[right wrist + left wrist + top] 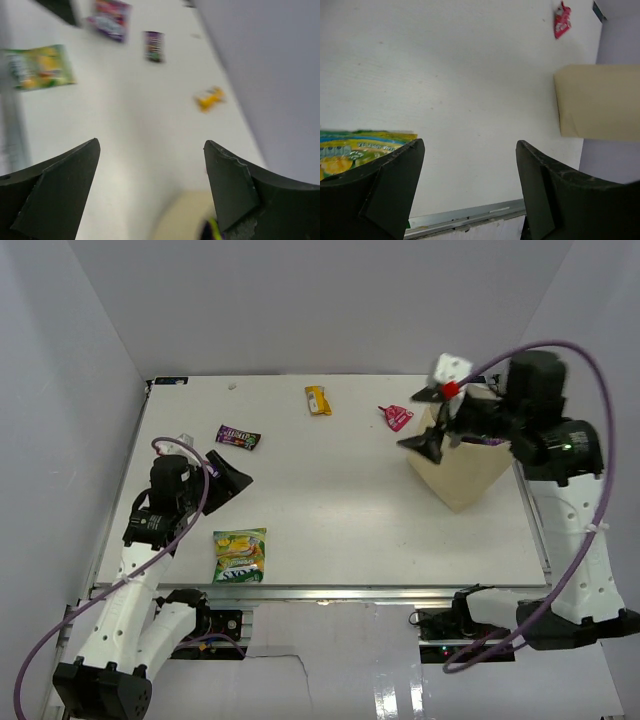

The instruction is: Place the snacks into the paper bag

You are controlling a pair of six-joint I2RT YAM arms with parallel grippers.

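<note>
The right gripper [425, 418], jaws spread wide and holding nothing, hangs over the left rim of the upright tan paper bag [462, 472] at the right side of the table [330, 500]. Its wrist camera looks slantwise across the table, with only part of the bag at the bottom edge by the right finger.

The small pink-red wrapper [396, 417] lies just left of the bag. The small yellow wrapper [318, 400] is farther left, near the far edge.

Across the table, the left gripper [225, 480] is also spread and empty, held well above the left side. The green-yellow bag [240, 555] lies flat at the near edge, just on the near side of that gripper, and its corner shows beside the left finger [390, 190] in the wrist view. The small brown packet [238, 438] sits just beyond the left gripper. The dark blue-purple bag [111, 19] lies near that packet and is mostly hidden beneath the left arm in the overhead view.

From the left wrist, the paper bag [600, 102] stands well apart on the far right, with the pink-red wrapper [562, 20] beyond it.
</note>
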